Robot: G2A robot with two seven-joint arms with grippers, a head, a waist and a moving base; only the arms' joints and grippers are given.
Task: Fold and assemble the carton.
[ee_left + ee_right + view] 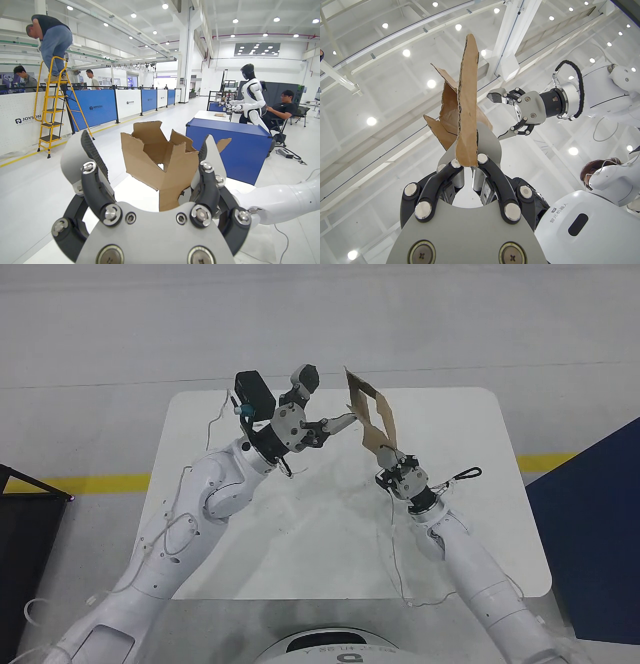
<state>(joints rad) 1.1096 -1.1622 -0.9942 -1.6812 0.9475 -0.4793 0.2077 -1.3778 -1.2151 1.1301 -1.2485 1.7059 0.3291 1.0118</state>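
A brown cardboard carton (371,414), partly opened with ragged flaps, is held upright above the white table (300,554). My right gripper (392,469) is shut on the carton's lower flap (467,140), pointing up. My left gripper (340,424) is open, level with the carton and just beside it. In the left wrist view the carton (157,162) stands between and beyond the spread fingertips (87,142), and I cannot tell whether they touch it. The right wrist view shows the left gripper (498,116) open, a short way from the carton.
The table's far edge (330,391) lies just beyond the carton, with grey floor past it. A blue panel (590,524) stands off the table's right side. Cables (465,475) run along the right arm.
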